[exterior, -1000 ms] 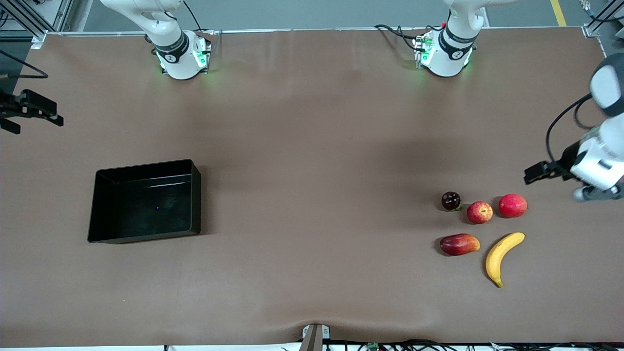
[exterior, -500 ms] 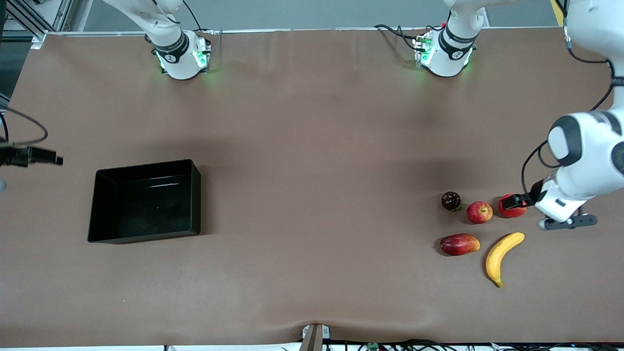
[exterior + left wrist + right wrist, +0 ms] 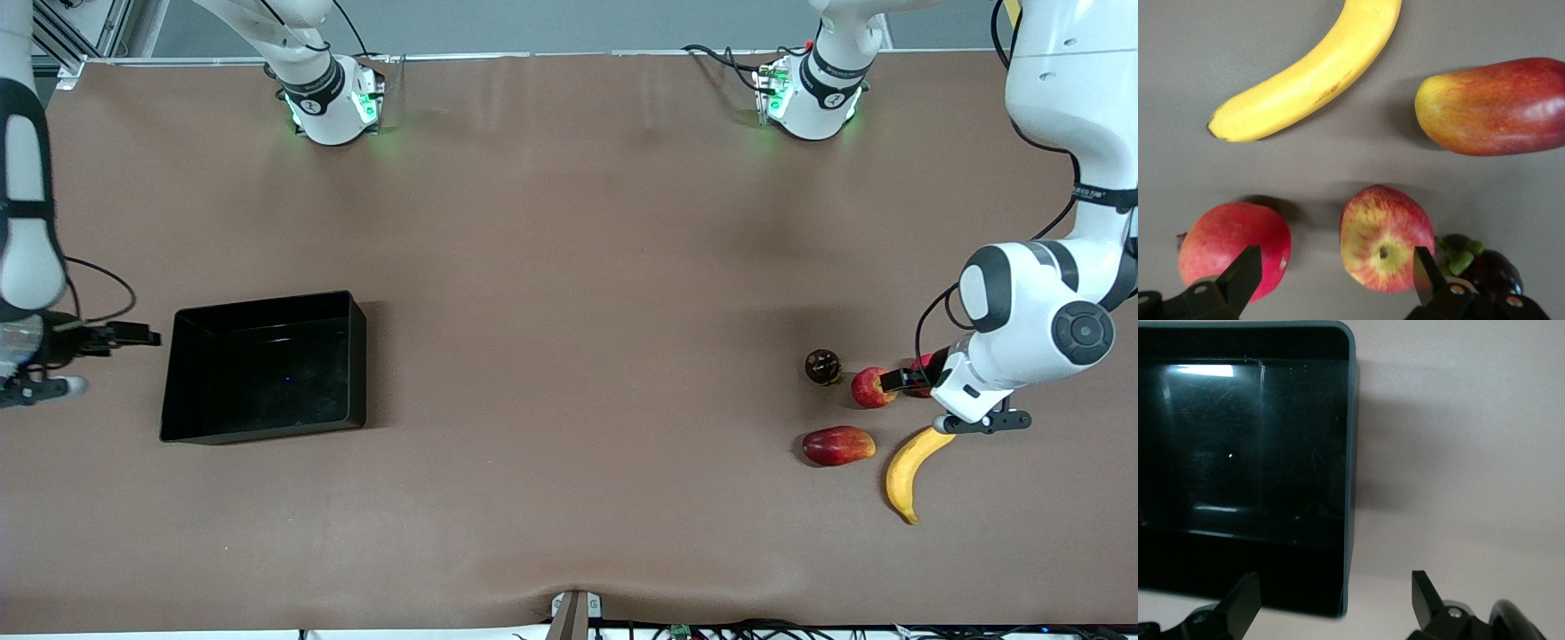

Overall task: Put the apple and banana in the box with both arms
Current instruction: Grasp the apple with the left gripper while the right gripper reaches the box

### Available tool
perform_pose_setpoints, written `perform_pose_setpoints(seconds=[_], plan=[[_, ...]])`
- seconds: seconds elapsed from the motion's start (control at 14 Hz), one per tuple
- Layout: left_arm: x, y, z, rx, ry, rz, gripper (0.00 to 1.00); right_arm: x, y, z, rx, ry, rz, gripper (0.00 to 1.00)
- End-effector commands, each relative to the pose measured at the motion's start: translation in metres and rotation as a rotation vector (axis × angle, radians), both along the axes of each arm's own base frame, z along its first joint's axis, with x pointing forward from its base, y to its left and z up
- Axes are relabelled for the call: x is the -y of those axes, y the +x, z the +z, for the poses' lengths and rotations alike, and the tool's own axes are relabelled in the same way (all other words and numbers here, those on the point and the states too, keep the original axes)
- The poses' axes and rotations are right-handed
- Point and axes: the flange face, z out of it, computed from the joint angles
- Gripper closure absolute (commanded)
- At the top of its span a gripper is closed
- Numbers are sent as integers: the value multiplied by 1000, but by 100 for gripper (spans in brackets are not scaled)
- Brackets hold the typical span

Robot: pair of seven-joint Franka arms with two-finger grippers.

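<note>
Over the apple (image 3: pixel 1386 239) the left hand (image 3: pixel 1331 280) gapes empty; the right hand (image 3: pixel 1331 603) gapes beside the box (image 3: pixel 1349 453).

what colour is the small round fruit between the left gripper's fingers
Red apple with yellow streaks, clearest in the left wrist view.

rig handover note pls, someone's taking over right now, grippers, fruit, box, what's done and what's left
Left gripper: open, empty, over the apple.
Right gripper: open, empty, over the table by the box wall at the right arm's end.
Apple sits between a plain red fruit and a dark fruit. Banana lies nearer the front camera, beside a mango-like fruit.
Done: nothing; the box is empty.
Left: grasp and box apple and banana.
</note>
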Motion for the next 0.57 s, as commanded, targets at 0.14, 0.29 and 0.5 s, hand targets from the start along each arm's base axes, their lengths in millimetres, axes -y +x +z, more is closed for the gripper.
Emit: perform_pose_setpoints(seconds=[0.14,0.29,0.5], plan=[[18,9,-10,20,-20,-14,0,-20,-15,-78,51,12,97,12],[25,8,-12,17,-36,-10,0,-17,-14,-80,72,4,96,85],[26,7,-21,5,-45,-3,0,-29,-9,-79,70,7,110,100]])
